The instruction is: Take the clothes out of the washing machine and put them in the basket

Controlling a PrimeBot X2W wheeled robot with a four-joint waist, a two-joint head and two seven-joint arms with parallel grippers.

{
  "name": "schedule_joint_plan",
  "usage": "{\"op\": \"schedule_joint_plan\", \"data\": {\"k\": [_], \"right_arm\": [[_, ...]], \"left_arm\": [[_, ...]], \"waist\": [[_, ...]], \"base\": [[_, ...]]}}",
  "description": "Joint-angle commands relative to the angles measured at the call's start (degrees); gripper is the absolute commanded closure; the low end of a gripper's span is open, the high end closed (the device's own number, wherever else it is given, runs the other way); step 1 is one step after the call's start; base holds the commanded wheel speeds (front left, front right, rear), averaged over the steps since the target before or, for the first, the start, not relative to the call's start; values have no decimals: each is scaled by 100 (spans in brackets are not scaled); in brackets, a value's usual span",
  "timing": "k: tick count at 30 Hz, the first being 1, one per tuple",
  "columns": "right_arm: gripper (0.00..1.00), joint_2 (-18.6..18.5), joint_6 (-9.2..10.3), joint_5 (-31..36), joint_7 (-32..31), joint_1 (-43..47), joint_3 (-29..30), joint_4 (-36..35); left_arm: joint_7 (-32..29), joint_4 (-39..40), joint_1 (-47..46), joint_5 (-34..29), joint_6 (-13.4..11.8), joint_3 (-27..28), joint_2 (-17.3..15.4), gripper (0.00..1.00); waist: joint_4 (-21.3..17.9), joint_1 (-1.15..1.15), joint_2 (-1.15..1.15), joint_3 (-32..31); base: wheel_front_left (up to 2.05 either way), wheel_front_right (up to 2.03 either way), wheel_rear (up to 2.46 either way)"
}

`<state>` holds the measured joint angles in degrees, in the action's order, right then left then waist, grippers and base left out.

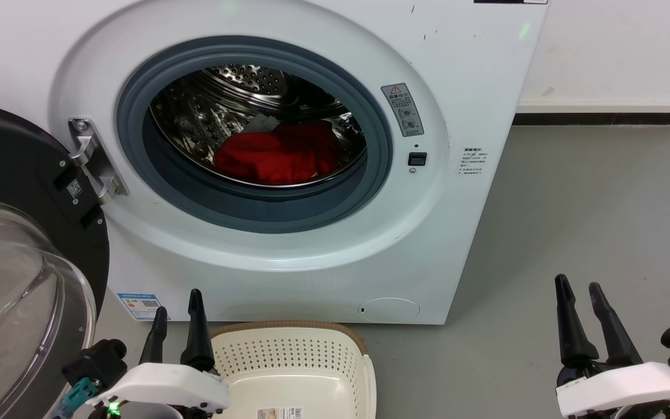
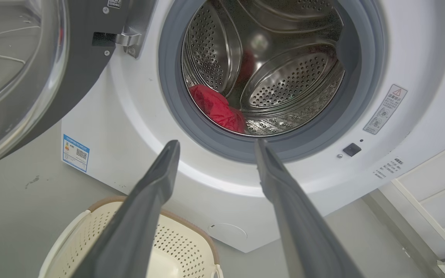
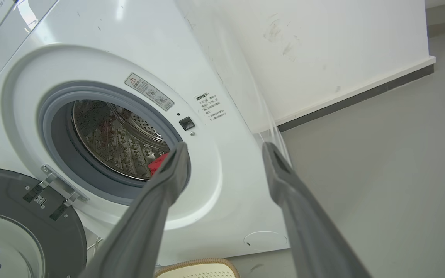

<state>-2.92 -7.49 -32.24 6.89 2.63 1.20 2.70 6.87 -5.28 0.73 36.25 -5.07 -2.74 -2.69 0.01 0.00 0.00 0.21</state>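
Grabbing comes next, likely: red clothes [image 1: 277, 154] lie low in the drum [image 1: 242, 78] of the washing machine [image 1: 474, 70], upper centre. Left gripper [image 1: 178, 302] lower left and right gripper [image 1: 577, 283] lower right both parted, holding nothing. Basket [image 1: 288, 325] bottom centre. Enter above the grey ring [image 1: 253, 215], pinch a raised fold.

Left tool [image 1: 178, 299], right tool [image 1: 577, 281] low, jaws apart (both empty)
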Motion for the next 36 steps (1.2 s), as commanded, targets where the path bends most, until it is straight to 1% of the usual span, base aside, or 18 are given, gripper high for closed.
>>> {"op": "schedule_joint_plan", "data": {"k": [1, 15, 36], "right_arm": [[0, 2, 0, 228, 65, 11, -11, -104], [0, 3, 0, 1192, 279, 138, -97, -249], [0, 6, 0, 2350, 546, 297, -202, -501]], "left_arm": [[66, 82, 7, -229, -45, -27, -16, 0], [278, 108, 101, -1153, -216, -173, -19, 0], [554, 167, 226, -2252, -422, -318, -23, 0]], "waist": [[1, 0, 0, -1], [6, 0, 0, -2], [-1, 0, 0, -8]], "base": [[0, 0, 0], [0, 0, 0], [0, 0, 0]]}}
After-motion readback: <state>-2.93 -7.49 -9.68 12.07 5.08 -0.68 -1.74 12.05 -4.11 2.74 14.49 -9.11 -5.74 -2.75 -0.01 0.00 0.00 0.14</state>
